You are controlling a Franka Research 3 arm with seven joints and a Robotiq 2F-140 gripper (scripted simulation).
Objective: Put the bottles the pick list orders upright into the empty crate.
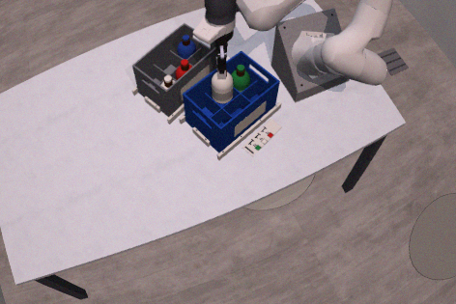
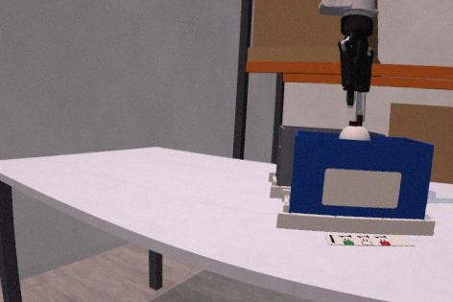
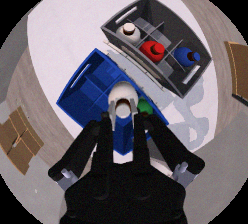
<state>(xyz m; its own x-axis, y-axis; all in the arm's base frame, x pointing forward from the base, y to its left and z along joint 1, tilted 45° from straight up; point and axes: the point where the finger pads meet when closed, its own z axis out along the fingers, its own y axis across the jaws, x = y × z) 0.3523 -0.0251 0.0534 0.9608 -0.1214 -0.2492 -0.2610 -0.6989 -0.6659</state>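
Pick list (image 1: 261,138) marks perhaps illegible.

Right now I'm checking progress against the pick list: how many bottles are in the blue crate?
2: a green-label bottle stands in a cell; a white-label bottle beside it is gripped at the neck by the end effector. Walls might hide others.

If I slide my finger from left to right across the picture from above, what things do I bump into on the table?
Gray crate → white-capped bottle → red bottle → white bottle held by the gripper → green bottle → pick list → arm's gray base.
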